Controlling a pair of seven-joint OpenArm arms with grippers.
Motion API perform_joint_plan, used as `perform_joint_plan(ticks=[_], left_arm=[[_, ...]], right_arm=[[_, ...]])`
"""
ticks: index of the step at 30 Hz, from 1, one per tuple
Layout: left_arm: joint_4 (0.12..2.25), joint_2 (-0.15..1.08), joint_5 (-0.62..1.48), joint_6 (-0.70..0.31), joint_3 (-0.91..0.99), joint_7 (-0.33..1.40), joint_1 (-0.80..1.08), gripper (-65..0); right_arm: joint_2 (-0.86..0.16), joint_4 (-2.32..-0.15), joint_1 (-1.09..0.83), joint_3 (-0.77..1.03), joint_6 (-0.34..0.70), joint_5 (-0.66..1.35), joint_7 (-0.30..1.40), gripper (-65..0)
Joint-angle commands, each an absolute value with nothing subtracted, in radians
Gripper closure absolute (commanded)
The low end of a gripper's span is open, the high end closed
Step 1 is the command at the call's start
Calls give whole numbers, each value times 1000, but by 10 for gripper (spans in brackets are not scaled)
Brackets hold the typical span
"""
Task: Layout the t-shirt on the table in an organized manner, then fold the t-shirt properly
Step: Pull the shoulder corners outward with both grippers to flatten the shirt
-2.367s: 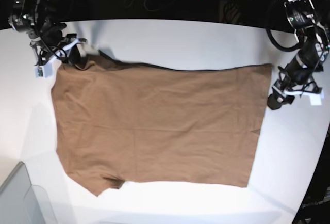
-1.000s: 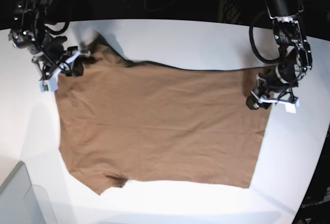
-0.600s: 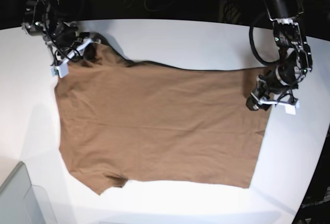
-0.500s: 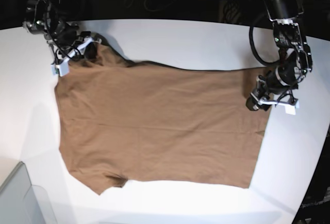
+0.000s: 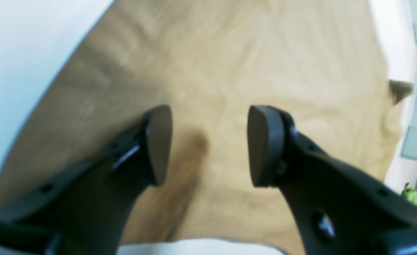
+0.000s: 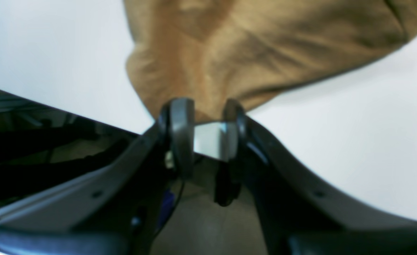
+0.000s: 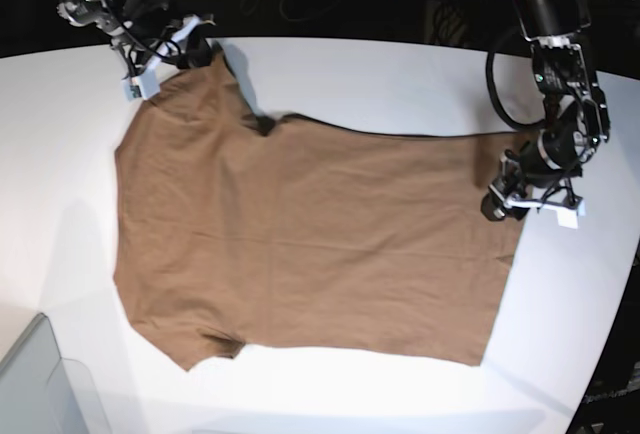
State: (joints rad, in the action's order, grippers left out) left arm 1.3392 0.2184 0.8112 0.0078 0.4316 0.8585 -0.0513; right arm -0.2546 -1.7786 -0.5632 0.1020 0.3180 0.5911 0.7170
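The plain tan-brown short-sleeved t-shirt [image 7: 300,244] lies spread across the large smooth white table [image 7: 360,79], mostly flat, its body running from the base view's left side over to the right.

Up at the far left corner of that view, the right gripper [image 7: 170,49] has a corner of the cloth, drawn out toward the table's back edge into a raised point. From the right wrist camera, the right gripper [image 6: 203,120] has its two dark fingers [image 6: 180,124] pinched on a bunched fold of tan fabric [image 6: 229,53], with a pale sliver of table showing between the tips just below the cloth. Clamped on the shirt, no doubt about it.

Over on the base view's right, the left gripper [image 7: 520,199] sits at the shirt's right-hand edge. The left wrist camera has the left gripper [image 5: 208,141] with its dark pads [image 5: 159,141] spread wide, fabric [image 5: 229,63] visible between them and nothing caught; whether the tips touch the cloth, I cannot tell.

No print, logo or readable writing shows on the shirt in any view. A pale translucent container [image 7: 35,384] sits at the near left corner of the table.
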Motion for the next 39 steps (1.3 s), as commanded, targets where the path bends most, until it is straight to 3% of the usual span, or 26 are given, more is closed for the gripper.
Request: perform_joint_plan(ticks=[1, 12, 22, 29, 39], left_arm=[[1368, 229, 819, 2, 437, 849, -70, -337], [1385, 231, 814, 2, 438, 855, -59, -337], [1526, 232, 823, 2, 438, 855, -13, -337], [1724, 231, 819, 2, 440, 854, 99, -340], [1735, 231, 814, 2, 453, 848, 251, -339]], right_arm=[[-271, -1778, -562, 111, 311, 568, 722, -162], [-325, -1635, -458, 311, 311, 568, 725, -162], [-254, -1928, -585, 363, 311, 570, 727, -166], [-248, -1926, -578, 369, 311, 567, 725, -163], [-239, -1926, -576, 406, 311, 567, 727, -165]])
